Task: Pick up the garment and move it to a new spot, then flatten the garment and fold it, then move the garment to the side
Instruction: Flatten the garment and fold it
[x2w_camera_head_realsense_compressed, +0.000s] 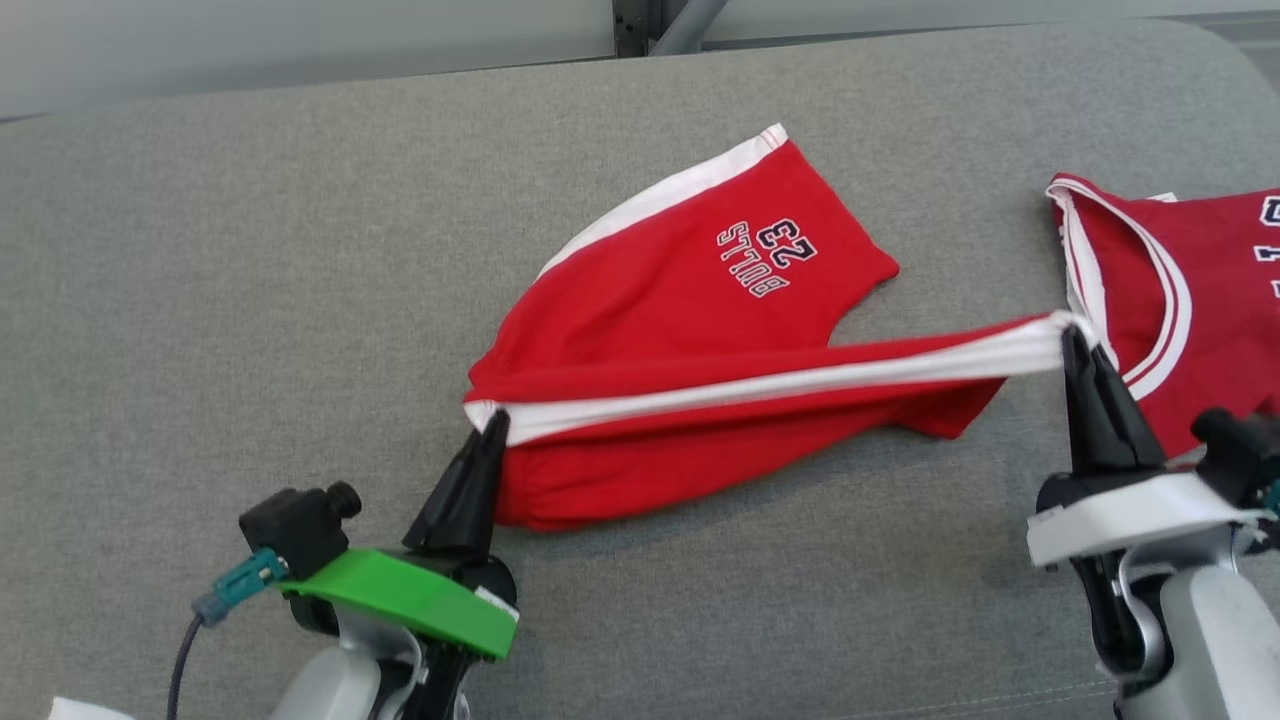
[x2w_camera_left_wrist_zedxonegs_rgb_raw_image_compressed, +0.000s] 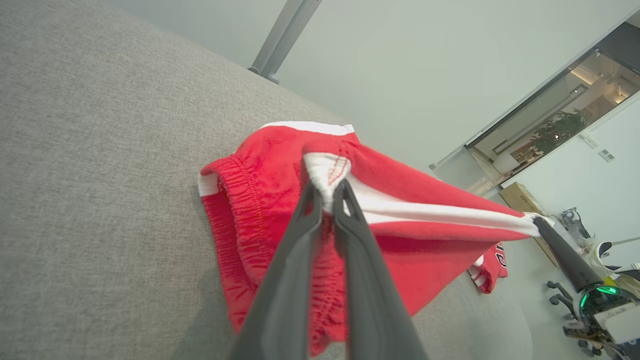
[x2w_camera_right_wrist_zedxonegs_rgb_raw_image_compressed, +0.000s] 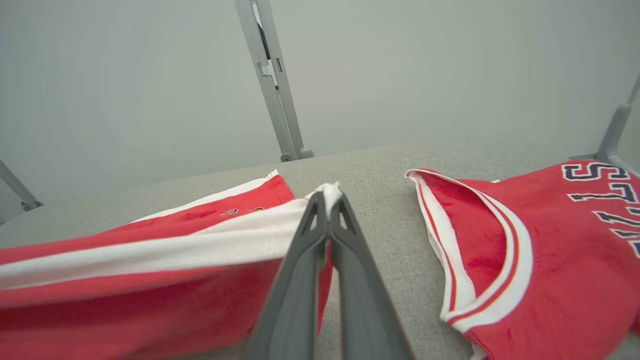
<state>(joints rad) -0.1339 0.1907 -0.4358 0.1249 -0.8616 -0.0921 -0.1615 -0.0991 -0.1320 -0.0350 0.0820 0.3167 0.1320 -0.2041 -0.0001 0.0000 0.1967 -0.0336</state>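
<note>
My left tool (x2w_camera_head_realsense_compressed: 497, 422) is pinched shut on the waistband end of the shorts (x2w_camera_head_realsense_compressed: 680, 290), my right tool (x2w_camera_head_realsense_compressed: 1071, 336) clamped on their hem end, both wrists on their near side.

Wide free room on the left half of the grey fabric-covered counter (x2w_camera_head_realsense_compressed: 200, 300), from the near edge up to the far edge. Open also along the far side, behind the red shorts with white side stripes (x2w_camera_head_realsense_compressed: 690, 300). Blocked in the middle by these shorts, stretched taut between the left pincer (x2w_camera_head_realsense_compressed: 492, 425) and the right pincer (x2w_camera_head_realsense_compressed: 1072, 335), both closed on the cloth. Narrow bare strip in front, between the two arms. Tight on the right: red sleeveless jersey with white trim (x2w_camera_head_realsense_compressed: 1190, 300) lying just beside the right pincer.
</note>
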